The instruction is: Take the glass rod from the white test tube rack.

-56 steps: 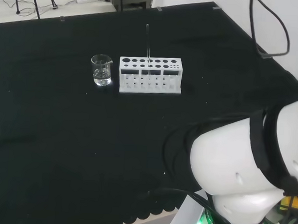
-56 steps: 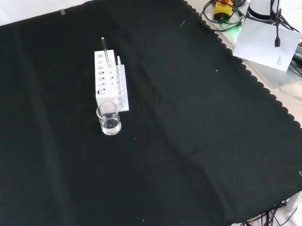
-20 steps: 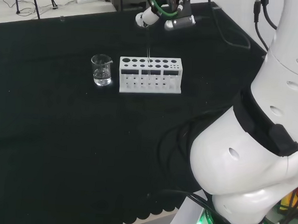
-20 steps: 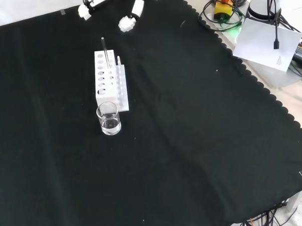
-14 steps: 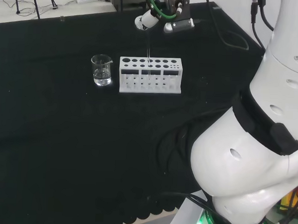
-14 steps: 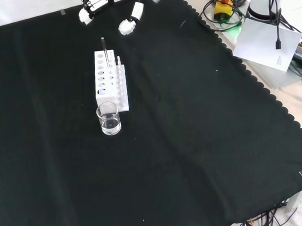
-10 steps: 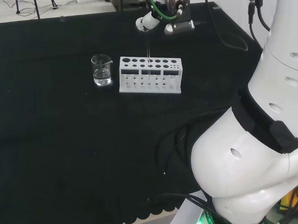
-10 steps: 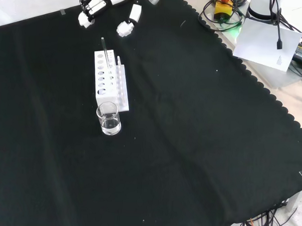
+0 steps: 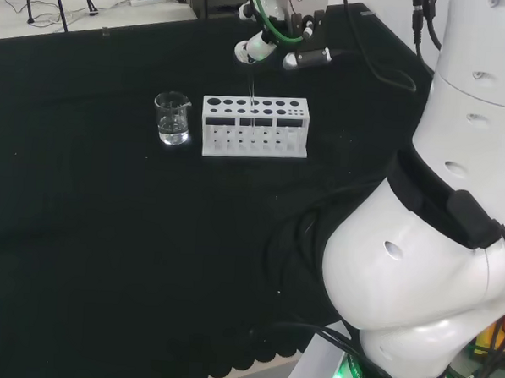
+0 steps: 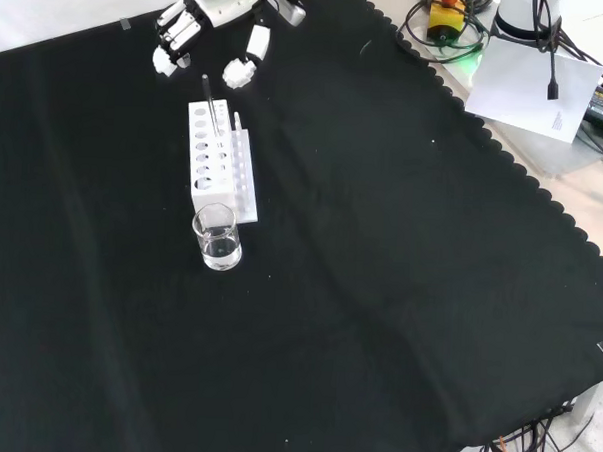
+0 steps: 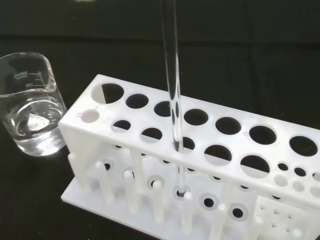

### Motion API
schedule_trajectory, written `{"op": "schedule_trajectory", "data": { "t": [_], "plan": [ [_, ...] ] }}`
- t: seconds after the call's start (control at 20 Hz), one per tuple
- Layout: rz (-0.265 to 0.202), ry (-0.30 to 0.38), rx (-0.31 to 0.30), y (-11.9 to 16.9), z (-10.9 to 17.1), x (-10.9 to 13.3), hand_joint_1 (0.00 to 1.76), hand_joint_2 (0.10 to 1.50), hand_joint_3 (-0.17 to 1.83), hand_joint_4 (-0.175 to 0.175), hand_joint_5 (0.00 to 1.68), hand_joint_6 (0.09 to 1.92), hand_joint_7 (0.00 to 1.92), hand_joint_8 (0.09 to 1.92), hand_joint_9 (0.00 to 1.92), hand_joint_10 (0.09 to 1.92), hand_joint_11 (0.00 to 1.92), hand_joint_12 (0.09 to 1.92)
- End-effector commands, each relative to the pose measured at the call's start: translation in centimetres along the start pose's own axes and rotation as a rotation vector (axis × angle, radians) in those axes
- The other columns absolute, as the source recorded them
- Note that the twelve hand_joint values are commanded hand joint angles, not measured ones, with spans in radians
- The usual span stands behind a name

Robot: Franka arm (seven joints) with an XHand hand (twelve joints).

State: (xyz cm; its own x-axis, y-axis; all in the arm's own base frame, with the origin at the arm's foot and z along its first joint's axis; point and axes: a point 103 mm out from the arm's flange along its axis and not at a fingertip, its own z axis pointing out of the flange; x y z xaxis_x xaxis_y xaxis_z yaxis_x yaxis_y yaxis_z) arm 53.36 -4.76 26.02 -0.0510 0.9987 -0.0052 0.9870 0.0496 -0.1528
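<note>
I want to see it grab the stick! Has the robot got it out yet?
Not yet. The clear glass rod stands upright in a hole of the white plastic test tube rack. The black and white hand is open, its fingers on either side of the rod's top, not touching. Gripping and lifting remain.

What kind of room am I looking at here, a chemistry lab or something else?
Most likely a robotics test bench staged like a chemistry lab. A white test tube rack holding a glass rod and a small beaker stand on black cloth, with a robot hand above and loose cables around.
</note>
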Motion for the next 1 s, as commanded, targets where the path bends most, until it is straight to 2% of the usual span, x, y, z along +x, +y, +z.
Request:
{"op": "schedule_trajectory", "data": {
  "t": [0.05,0.25,0.45,0.6,0.75,1.0],
  "plan": [
    [-0.009,0.000,-0.008,0.7,0.5,-0.2,0.67,0.84,0.57,-0.175,0.34,0.09,0.57,0.97,0.76,0.92,0.32,1.42],
    [-0.014,0.003,-0.011,0.8,0.7,-0.2,0.69,0.85,0.56,-0.175,0.45,0.16,0.69,0.98,0.87,0.94,0.47,1.38],
    [-0.017,0.003,-0.010,1.2,1.3,-0.3,0.71,0.85,0.56,-0.175,0.38,0.60,0.84,0.99,0.99,0.96,0.62,1.35],
    [-0.024,0.000,-0.018,1.4,1.4,-0.3,0.72,0.86,0.57,-0.175,0.39,0.78,0.90,1.00,1.05,0.97,0.70,1.33],
    [-0.032,-0.009,-0.008,1.7,1.5,0.1,0.75,0.85,0.58,-0.175,0.43,0.88,0.95,1.00,1.12,0.96,0.76,1.30],
    [-0.045,-0.017,-0.016,1.9,1.4,0.8,0.81,0.85,0.59,-0.175,0.47,0.95,1.05,0.99,1.24,0.98,0.90,1.26]
  ]
}}
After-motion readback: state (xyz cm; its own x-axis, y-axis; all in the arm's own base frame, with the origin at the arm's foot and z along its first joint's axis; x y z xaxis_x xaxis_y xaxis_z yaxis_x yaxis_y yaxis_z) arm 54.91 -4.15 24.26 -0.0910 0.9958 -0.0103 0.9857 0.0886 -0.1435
